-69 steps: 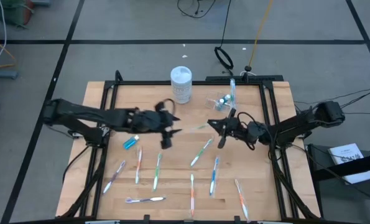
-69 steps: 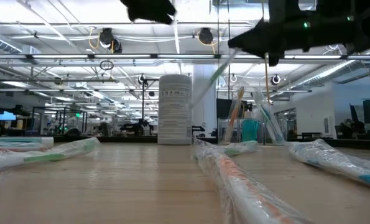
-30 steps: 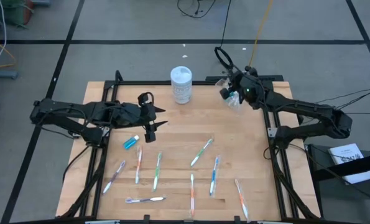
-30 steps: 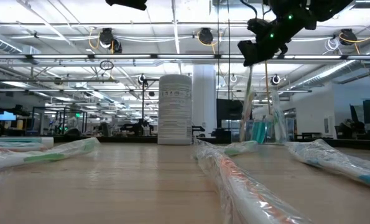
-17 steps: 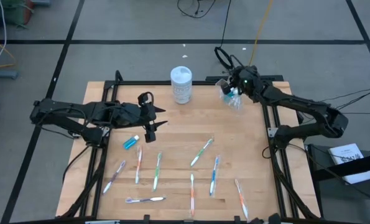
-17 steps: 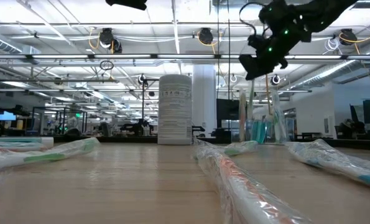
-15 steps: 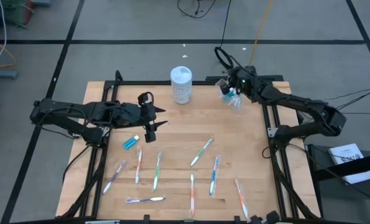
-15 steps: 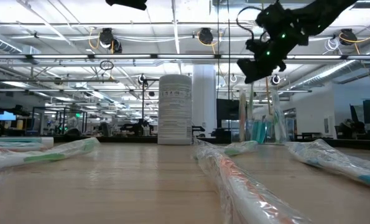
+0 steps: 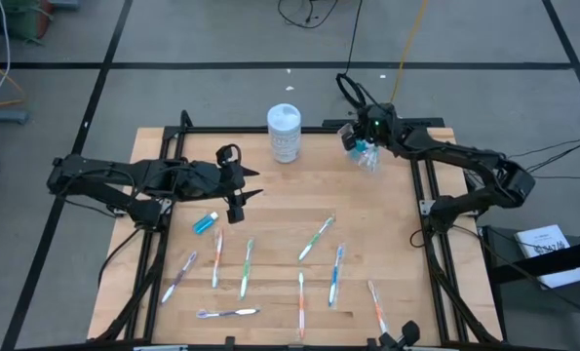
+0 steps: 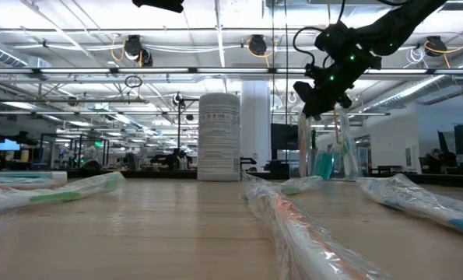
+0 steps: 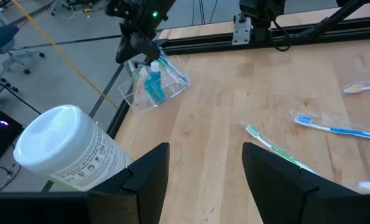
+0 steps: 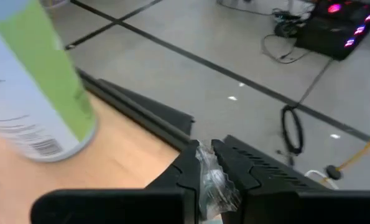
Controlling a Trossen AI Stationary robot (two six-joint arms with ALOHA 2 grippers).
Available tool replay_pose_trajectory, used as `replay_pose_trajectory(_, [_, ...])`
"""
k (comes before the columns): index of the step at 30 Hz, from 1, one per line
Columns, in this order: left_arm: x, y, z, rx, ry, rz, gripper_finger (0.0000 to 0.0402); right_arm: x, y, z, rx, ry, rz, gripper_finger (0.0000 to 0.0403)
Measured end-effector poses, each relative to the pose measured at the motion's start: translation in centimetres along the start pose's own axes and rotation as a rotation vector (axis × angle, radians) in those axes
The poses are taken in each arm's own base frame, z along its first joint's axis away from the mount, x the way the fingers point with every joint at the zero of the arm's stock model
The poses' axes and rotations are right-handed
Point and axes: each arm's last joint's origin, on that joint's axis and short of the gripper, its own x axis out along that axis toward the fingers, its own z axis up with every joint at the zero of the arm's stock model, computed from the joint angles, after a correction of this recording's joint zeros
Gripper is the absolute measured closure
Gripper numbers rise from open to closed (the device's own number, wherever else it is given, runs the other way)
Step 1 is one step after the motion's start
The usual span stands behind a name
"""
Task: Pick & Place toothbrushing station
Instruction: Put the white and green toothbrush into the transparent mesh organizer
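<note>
A: I have the right gripper [image 9: 360,137] over the clear cup [image 11: 152,87] at the far right corner, pinched on a wrapped toothbrush [image 12: 211,180]. Left gripper [image 9: 239,192] hangs spread, empty, mid-table.

B: Handling?

A: Light, crinkly wrap, probably slippery; I'd grip mid-handle. Cup looks tippy. White canister [image 9: 284,132] is near it; the loose toothbrushes [image 9: 315,237] and small blue bottle lie well apart.

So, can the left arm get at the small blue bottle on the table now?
Probably yes. The left gripper hangs open high above the table, to the right of the blue bottle, which lies close to an orange toothbrush, with nothing between them. The right gripper is far off, at the clear cup.
</note>
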Motion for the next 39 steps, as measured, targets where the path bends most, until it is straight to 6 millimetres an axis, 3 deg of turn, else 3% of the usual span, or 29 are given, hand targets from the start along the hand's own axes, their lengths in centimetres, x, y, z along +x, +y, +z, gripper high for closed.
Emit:
replay_pose_trajectory(13, [0.0,0.0,0.0,-0.004,0.000,0.000,0.0192,-0.7,-0.2,-0.1,0.097,0.060,0.194,0.0383])
replay_pose_trajectory(18, [0.0,0.0,0.0,-0.009,-0.001,0.000,0.0192,-0.8,0.4,-0.2,0.097,0.089,0.351,0.0383])
replay_pose_trajectory(29, [0.0,0.0,0.0,-0.013,-0.002,0.000,0.0192,-1.1,1.9,-0.5,-0.030,0.086,0.475,0.0380])
replay_pose_trajectory(39, [0.0,0.0,0.0,-0.040,-0.001,-0.001,0.0192,-1.6,2.0,-0.2,-0.100,0.051,0.474,0.0318])
